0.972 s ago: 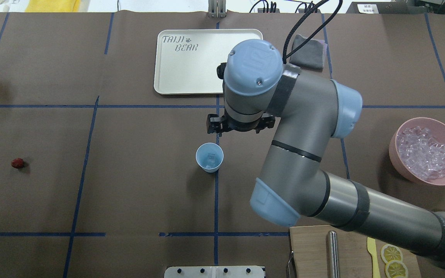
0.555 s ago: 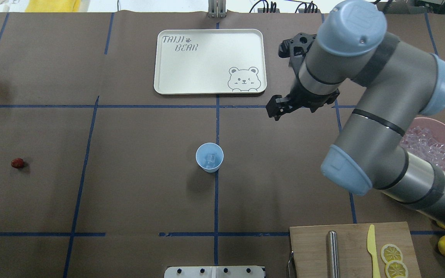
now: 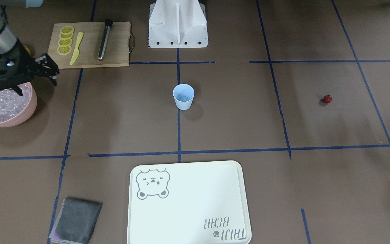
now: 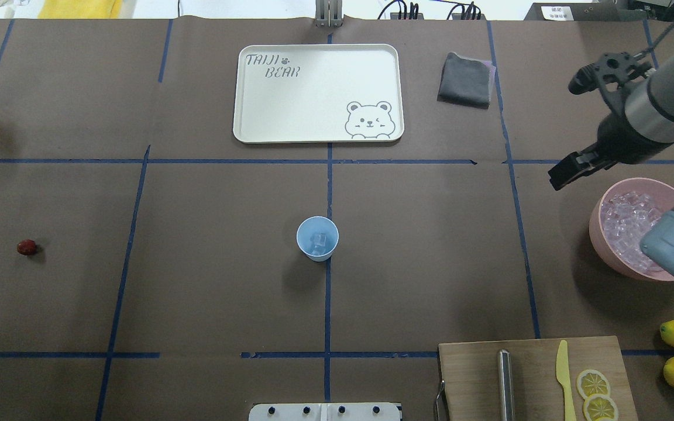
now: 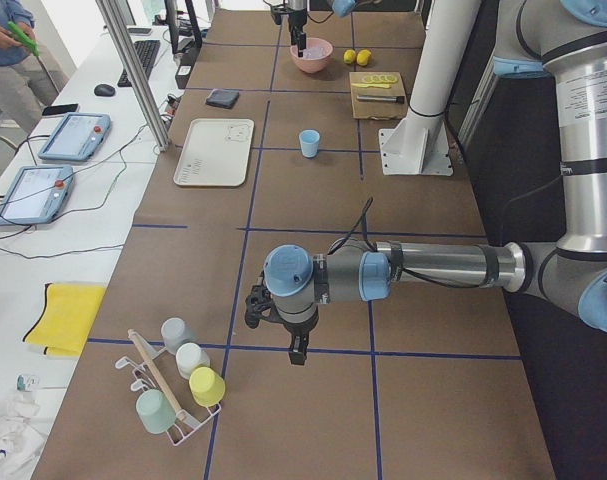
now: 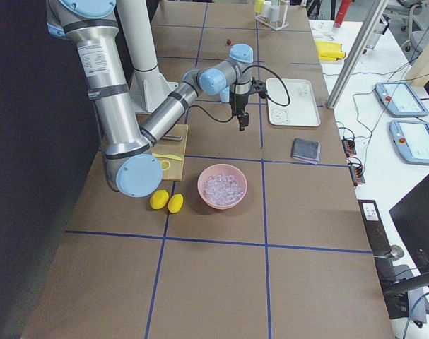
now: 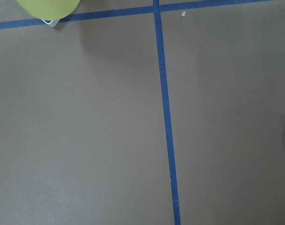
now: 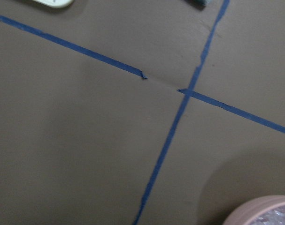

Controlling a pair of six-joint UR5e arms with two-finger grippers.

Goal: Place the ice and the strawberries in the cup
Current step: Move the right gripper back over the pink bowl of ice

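A small pale blue cup (image 4: 317,238) stands upright at the middle of the brown counter (image 4: 214,292), on a blue tape line (image 4: 327,304), with one clear ice cube (image 4: 319,240) inside. A heap of ice (image 4: 626,222) fills a pink bowl (image 4: 595,231) well to its right. One tiny dark red strawberry (image 4: 27,247) lies well to its left.

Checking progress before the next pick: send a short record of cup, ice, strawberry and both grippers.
cup: upright, table centre, one ice cube inside
pink bowl: full of ice, robot's right side
strawberry: on table, robot's far left, not in cup
right gripper: open, empty, raised near pink bowl
left gripper: far from all of these; state unclear
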